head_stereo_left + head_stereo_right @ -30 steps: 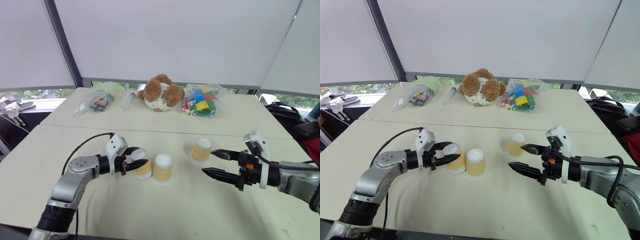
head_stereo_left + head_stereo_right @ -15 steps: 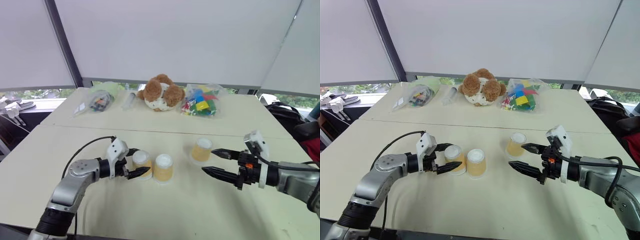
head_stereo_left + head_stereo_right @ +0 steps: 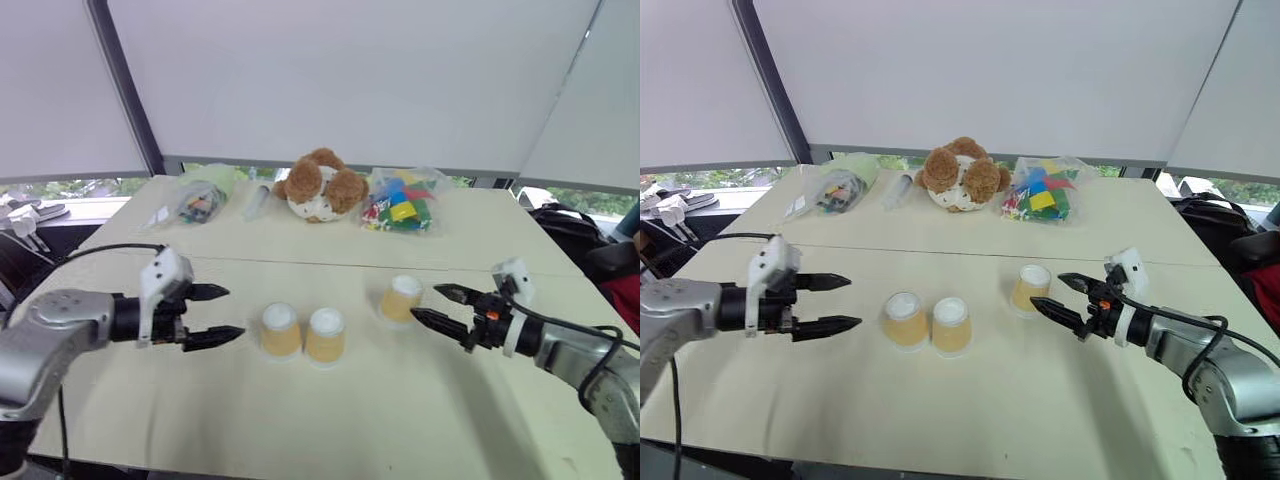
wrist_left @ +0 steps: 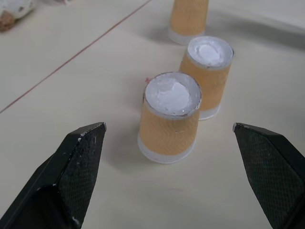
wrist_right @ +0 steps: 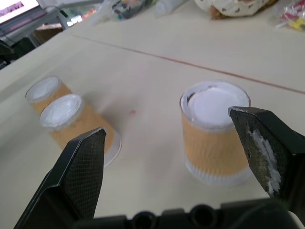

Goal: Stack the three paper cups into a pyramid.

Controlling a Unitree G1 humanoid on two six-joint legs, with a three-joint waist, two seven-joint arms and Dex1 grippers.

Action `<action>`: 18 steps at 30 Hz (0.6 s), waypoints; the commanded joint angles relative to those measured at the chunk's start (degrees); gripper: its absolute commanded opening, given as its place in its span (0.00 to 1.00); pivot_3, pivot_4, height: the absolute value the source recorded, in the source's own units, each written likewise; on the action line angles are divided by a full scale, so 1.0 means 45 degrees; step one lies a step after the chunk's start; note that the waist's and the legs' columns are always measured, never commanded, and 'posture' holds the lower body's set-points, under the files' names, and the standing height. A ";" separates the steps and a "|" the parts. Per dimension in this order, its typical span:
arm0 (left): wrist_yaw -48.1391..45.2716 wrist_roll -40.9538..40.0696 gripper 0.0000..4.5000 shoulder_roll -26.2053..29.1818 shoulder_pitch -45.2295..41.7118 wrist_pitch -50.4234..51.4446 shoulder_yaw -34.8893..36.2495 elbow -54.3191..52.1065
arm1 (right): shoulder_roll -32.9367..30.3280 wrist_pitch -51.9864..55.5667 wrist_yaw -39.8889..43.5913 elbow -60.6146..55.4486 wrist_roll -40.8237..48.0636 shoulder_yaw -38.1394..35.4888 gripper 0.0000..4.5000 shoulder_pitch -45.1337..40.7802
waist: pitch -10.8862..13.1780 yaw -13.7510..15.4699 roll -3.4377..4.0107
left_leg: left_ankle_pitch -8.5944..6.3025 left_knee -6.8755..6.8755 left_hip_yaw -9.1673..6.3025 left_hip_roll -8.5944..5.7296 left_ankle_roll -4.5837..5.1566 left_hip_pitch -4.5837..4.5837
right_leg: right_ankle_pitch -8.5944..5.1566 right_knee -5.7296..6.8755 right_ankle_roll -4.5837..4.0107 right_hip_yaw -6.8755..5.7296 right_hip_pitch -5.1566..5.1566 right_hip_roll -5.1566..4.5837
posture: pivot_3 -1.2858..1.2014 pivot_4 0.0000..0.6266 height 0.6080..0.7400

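Note:
Three paper cups stand upside down on the cream table [image 3: 330, 420]. The left cup [image 3: 280, 331] and middle cup [image 3: 325, 335] stand side by side, close together; whether they touch I cannot tell. The right cup [image 3: 402, 299] stands apart, a little farther back. My left gripper [image 3: 232, 312] is open and empty, a short way left of the left cup [image 4: 170, 117]. My right gripper [image 3: 425, 300] is open just right of the right cup [image 5: 215, 131], its fingers [image 5: 81, 167] level with the cup and spread wider than it.
Along the table's far side lie a brown teddy bear [image 3: 320, 186], a bag of coloured blocks [image 3: 402, 203], a clear bag of small items [image 3: 195, 200] and a clear bottle [image 3: 257, 200]. A dark backpack [image 3: 565, 225] sits off the table's right edge.
My left gripper opened, let go of the left cup and drew back to the left and up. My right gripper moved forward, closer to the right cup.

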 commanded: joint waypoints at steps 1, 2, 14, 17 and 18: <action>0.0066 -0.1303 0.98 0.0259 -0.0064 0.0851 0.0792 -0.1017 | 0.0470 -0.0858 -0.0055 0.0975 -0.0658 0.0138 1.00 -0.0723 | 0.0000 0.0015 0.0001 | 0.0000 0.0000 0.0001 -0.0002 0.0000 0.0000 | 0.0000 0.0001 0.0000 0.0000 0.0000 -0.0004 | 0.52 0.24 1.00; 0.0119 -0.1524 0.98 0.0322 -0.0035 0.1025 0.0852 -0.1181 | 0.0552 -0.1084 -0.0011 0.1269 -0.0915 0.0241 1.00 -0.0870 | 0.0001 0.0021 0.0003 | 0.0000 0.0000 0.0001 -0.0002 0.0000 0.0000 | 0.0000 0.0002 0.0000 0.0001 -0.0001 -0.0003 | 0.52 0.24 1.00; 0.1889 -0.2452 0.98 0.0019 0.0334 0.1389 0.0916 -0.2605 | 0.1368 -0.2428 0.0271 0.3302 -0.2257 0.0726 1.00 -0.1866 | 0.0002 -0.0012 0.0005 | 0.0001 -0.0005 0.0003 -0.0001 -0.0002 0.0001 | 0.0002 0.0007 0.0000 0.0005 -0.0009 0.0002 | 0.52 0.24 1.00; 0.2012 -0.2375 0.98 -0.0031 0.0346 0.1242 0.0803 -0.2558 | 0.1492 -0.2510 0.0455 0.3558 -0.2439 0.0924 1.00 -0.1938 | 0.0002 -0.0005 0.0005 | 0.0001 -0.0006 0.0004 -0.0001 -0.0002 0.0001 | 0.0001 0.0008 -0.0001 0.0006 -0.0009 0.0002 | 0.52 0.24 1.00; 0.2041 -0.2325 0.98 -0.0046 0.0338 0.1179 0.0761 -0.2516 | 0.1552 -0.2536 0.0490 0.3638 -0.2470 0.0956 1.00 -0.1975 | 0.0002 -0.0006 0.0005 | 0.0001 -0.0005 0.0004 -0.0001 -0.0002 0.0001 | 0.0001 0.0007 -0.0001 0.0005 -0.0009 0.0002 | 0.52 0.24 1.00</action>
